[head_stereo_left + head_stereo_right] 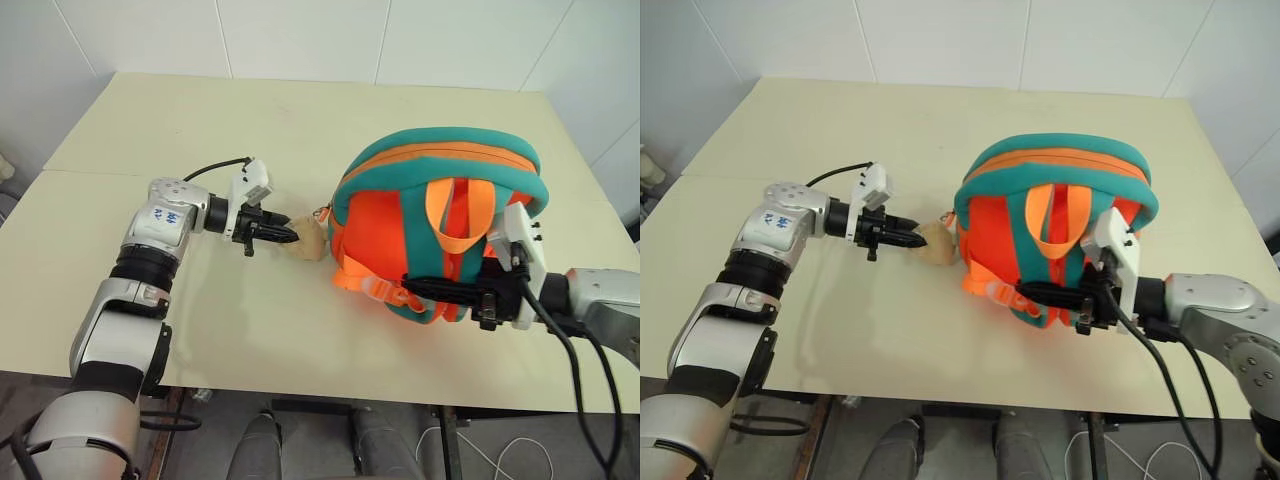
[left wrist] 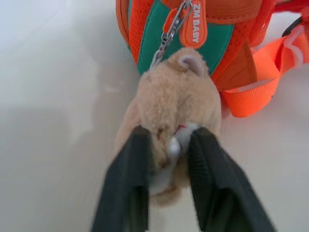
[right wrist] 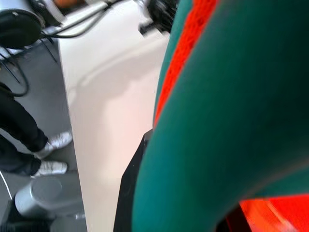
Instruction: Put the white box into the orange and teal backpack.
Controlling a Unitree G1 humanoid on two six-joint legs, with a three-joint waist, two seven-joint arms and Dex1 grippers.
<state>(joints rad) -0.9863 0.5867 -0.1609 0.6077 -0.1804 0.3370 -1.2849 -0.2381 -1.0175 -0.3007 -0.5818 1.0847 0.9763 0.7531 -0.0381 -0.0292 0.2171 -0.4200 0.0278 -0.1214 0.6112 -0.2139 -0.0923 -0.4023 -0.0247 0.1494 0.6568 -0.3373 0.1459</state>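
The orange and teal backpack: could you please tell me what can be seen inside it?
Nothing inside is visible. The orange and teal backpack lies closed on the table, straps facing up, so its interior is covered.

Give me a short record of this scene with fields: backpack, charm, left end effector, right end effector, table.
backpack: orange and teal backpack on the table, straps up
charm: beige plush charm chained to backpack
left end effector: fingers astride the charm
right end effector: at the backpack's near edge
table: cream table
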